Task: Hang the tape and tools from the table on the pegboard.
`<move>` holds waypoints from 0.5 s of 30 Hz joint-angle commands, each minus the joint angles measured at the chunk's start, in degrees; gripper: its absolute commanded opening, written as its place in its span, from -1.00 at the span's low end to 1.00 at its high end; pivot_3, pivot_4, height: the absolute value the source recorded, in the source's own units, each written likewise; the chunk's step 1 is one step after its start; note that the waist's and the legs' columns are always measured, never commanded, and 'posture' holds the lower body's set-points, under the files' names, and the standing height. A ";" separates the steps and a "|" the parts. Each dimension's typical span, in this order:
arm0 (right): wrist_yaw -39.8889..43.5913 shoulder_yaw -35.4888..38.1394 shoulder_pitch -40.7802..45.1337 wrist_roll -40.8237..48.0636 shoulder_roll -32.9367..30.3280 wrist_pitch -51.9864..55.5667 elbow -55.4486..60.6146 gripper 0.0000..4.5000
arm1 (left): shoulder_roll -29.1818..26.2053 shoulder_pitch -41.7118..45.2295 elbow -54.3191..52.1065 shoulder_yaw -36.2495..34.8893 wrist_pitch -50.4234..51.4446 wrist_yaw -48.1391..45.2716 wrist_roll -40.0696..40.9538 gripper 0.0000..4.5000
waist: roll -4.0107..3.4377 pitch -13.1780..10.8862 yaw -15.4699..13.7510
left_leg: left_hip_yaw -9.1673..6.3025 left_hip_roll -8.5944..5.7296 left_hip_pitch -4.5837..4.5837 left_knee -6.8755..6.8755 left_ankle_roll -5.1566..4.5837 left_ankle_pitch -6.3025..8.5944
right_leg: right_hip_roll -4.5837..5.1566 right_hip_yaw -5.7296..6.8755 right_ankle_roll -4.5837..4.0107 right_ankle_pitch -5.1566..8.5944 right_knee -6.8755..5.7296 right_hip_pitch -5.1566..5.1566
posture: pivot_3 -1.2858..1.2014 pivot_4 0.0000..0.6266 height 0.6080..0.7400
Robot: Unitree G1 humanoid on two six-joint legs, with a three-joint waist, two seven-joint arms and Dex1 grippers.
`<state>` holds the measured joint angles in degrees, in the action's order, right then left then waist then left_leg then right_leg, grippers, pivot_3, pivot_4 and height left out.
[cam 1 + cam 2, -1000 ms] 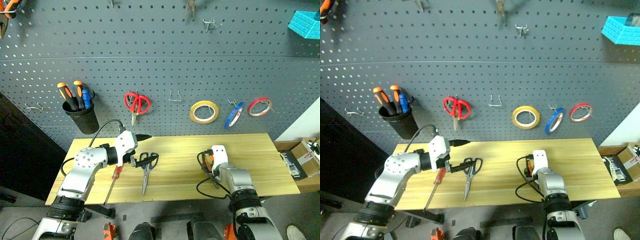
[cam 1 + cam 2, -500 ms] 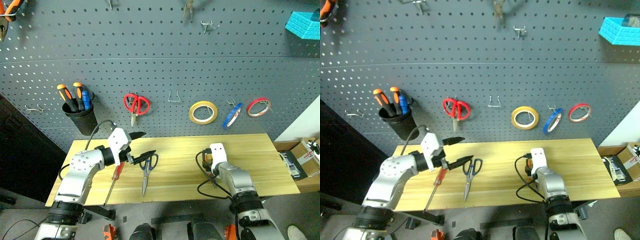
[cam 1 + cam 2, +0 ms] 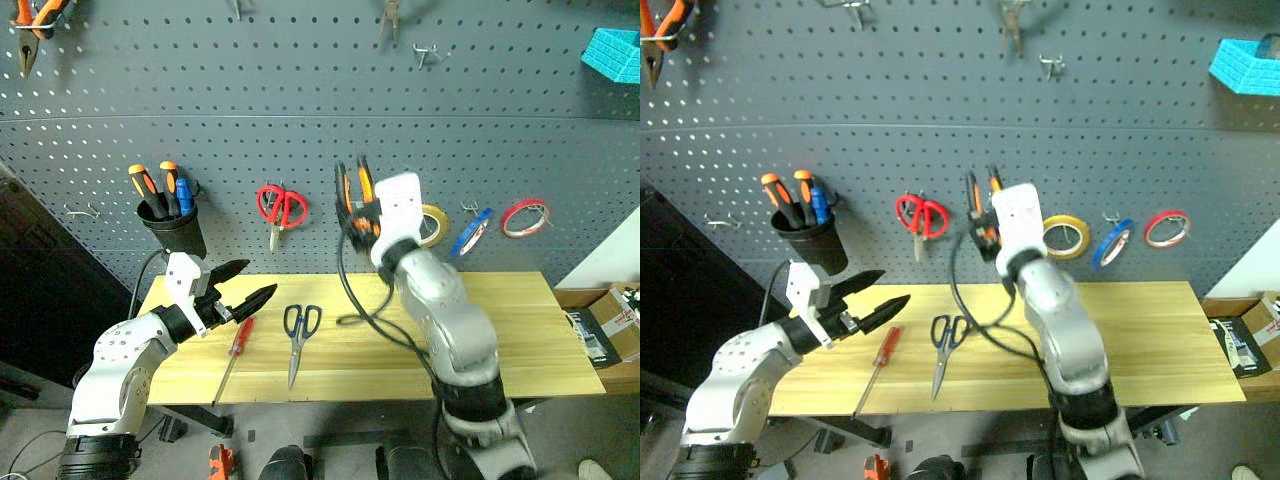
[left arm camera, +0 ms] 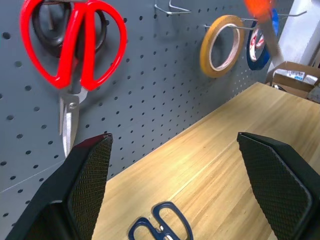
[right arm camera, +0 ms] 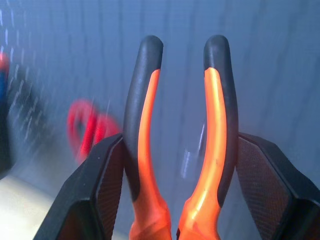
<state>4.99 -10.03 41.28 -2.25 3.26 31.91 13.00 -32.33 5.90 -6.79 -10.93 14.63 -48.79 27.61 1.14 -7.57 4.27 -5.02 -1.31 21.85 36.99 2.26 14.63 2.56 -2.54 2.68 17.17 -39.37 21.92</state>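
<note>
Pliers (image 3: 354,196) with orange-and-black handles are now up in front of the pegboard (image 3: 300,110), clamped handles-up between the two fingers of the right gripper (image 3: 358,210) — a second ago that gripper sat low over the right half of the table (image 3: 520,330) with the pliers under it. The lift has carried them to the level of the hooks, between the red-handled scissors (image 3: 281,208) and the yellow tape ring (image 3: 432,224), which already hangs there beside a blue ring (image 3: 468,232) and a red one (image 3: 524,216). In the right wrist view the pliers' handles (image 5: 180,140) stand apart, with the board close behind them.

Meanwhile the left gripper (image 3: 240,296) has drawn back from the dark-handled scissors (image 3: 297,336) toward the table's left edge; its fingers stand wide apart and hold nothing. The scissors and the red-handled screwdriver (image 3: 236,346) lie flat near the table's front edge, left of centre, just beside each other.

So the pliers look about to be hung — an empty hook probably sits behind them, though the arm covers it. Two tools remain on the table afterwards.
</note>
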 commanded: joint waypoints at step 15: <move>-7.67 5.46 20.30 -2.36 1.29 -37.23 -42.43 0.34 | 2.53 4.12 -4.05 4.74 -0.49 2.41 -0.77 0.88 | 0.00 0.00 0.87 | 0.21 0.06 0.15 -0.08 -0.01 0.01 | -0.04 -0.15 -0.06 0.03 -0.11 0.27 | 0.04 -0.64 1.00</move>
<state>-1.59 -5.59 58.31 -4.37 4.13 -1.32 -28.25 -29.87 9.28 -9.12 -6.13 14.82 -46.74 26.92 1.14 -7.56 5.14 -4.79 -1.24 21.99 36.93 2.25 14.64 2.52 -2.71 2.62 17.20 -39.51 22.19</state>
